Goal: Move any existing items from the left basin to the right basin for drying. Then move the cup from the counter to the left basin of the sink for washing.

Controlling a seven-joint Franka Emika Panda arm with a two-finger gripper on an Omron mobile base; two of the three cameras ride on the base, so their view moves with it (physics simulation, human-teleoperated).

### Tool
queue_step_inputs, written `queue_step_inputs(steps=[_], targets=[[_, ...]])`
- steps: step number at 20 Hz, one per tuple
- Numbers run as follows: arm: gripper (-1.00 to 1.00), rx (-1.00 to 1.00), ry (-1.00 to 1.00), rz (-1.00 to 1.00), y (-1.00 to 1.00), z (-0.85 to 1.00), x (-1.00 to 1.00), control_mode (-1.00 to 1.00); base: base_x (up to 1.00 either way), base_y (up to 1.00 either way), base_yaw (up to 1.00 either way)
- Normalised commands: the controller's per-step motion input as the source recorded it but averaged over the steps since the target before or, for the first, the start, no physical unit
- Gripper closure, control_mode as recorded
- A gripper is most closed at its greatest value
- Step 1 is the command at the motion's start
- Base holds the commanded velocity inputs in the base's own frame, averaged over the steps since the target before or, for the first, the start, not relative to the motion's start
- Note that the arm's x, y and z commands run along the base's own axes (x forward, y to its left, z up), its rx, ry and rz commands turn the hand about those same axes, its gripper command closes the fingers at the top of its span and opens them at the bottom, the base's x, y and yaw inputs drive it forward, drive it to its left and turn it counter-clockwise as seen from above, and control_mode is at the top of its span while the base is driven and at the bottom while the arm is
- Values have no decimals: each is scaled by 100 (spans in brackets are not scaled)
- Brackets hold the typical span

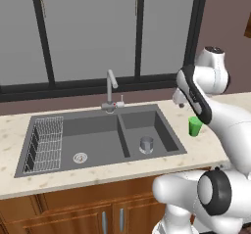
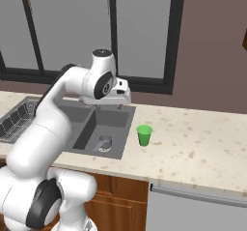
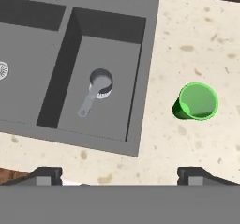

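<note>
Beige speckled surface (image 2: 202, 143) carries the green cup (image 2: 144, 135) right of the sink (image 1: 169, 130); fingers (image 3: 119, 174) spread wide, empty, below dark-framed windows (image 1: 88, 32).

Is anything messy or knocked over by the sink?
Nothing stands out. The cup stands upright on the counter beside the sink, and a grey measuring cup sits upright in the right basin. No spills show.

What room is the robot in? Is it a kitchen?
Yes, it looks like a kitchen. There is a double sink with a faucet, set in a speckled stone counter over wooden cabinets. A green cup stands on the counter.
</note>
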Motion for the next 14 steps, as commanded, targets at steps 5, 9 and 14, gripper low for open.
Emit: queue_step_inputs(steps=[5, 9, 14], targets=[[-100, -24, 15, 0, -40, -48, 24, -100, 0, 0, 0], [-100, -20, 23, -3, -25, -45, 14, -100, 0, 0, 0], [-100, -13, 24, -8, -11, -41, 14, -100, 0, 0, 0]])
